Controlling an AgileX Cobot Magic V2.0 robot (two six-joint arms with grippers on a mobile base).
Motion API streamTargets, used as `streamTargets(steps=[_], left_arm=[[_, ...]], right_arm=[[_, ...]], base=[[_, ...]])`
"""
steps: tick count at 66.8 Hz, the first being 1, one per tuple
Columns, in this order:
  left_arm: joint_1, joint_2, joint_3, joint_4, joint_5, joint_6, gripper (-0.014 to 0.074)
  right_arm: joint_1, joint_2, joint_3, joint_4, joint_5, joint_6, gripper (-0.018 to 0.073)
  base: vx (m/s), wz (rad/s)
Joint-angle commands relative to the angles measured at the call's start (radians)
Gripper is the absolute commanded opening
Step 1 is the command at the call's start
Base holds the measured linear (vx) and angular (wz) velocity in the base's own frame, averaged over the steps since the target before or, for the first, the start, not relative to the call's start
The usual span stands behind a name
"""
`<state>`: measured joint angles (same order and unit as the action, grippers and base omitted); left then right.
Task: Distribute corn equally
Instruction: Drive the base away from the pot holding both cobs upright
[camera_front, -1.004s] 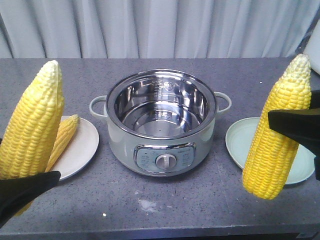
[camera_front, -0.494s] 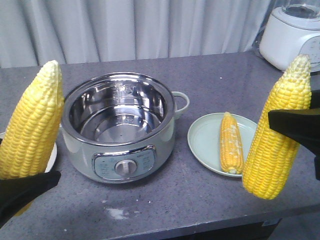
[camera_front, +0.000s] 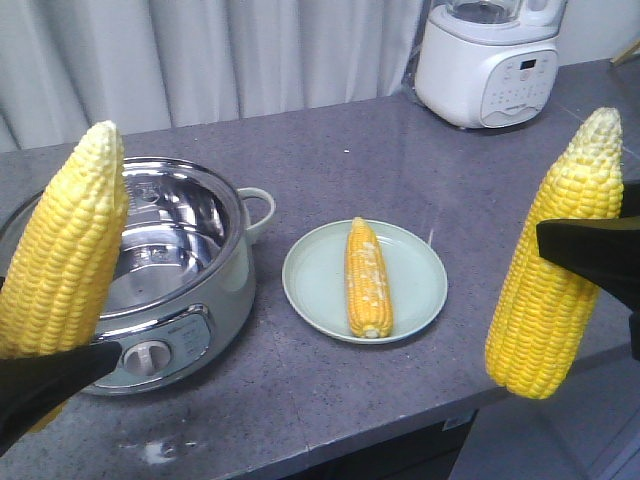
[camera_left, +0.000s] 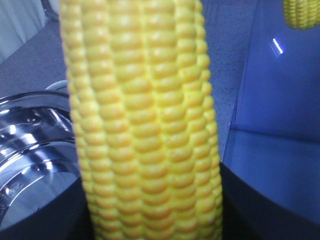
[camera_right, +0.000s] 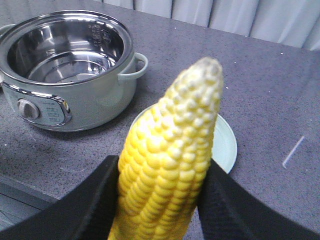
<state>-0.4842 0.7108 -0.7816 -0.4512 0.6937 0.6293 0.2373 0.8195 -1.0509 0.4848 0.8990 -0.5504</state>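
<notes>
Corn shows in three places. At nine o'clock the left cob (camera_front: 65, 250) stands upright, pinched low by the left fingers (camera_front: 45, 385), in front of the pot (camera_front: 190, 300). Near centre a third cob (camera_front: 366, 278) lies on the pale plate (camera_front: 320, 290) on the tabletop (camera_front: 300, 400). At three o'clock the right fingers (camera_front: 590, 250) clamp the right cob (camera_front: 555, 260) upright. This looks like the carrying step. Next, the right cob probably needs laying flat beside the plated one.

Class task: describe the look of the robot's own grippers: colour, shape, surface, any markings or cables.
Both show only as matt black fingers. The right gripper has broad, rounded, faintly textured ones, widening toward the base. The left gripper shows a plain black finger tapering to a blunt tip. No cables, markings or arm links are visible.
</notes>
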Motion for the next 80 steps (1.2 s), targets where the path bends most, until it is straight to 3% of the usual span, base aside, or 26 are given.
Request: streamTargets(steps=[1, 80], left_arm=[[0.0, -0.002, -0.023, -0.032, -0.065, -0.002, 0.0272], [0.0, -0.002, -0.023, -0.032, -0.065, -0.002, 0.0272]], right_arm=[[-0.001, -0.004, -0.025, 0.023, -0.065, -0.005, 0.0112], [-0.001, -0.004, -0.025, 0.023, -0.065, -0.005, 0.0112]], base=[[0.0, -0.3], [-0.02, -0.24]])
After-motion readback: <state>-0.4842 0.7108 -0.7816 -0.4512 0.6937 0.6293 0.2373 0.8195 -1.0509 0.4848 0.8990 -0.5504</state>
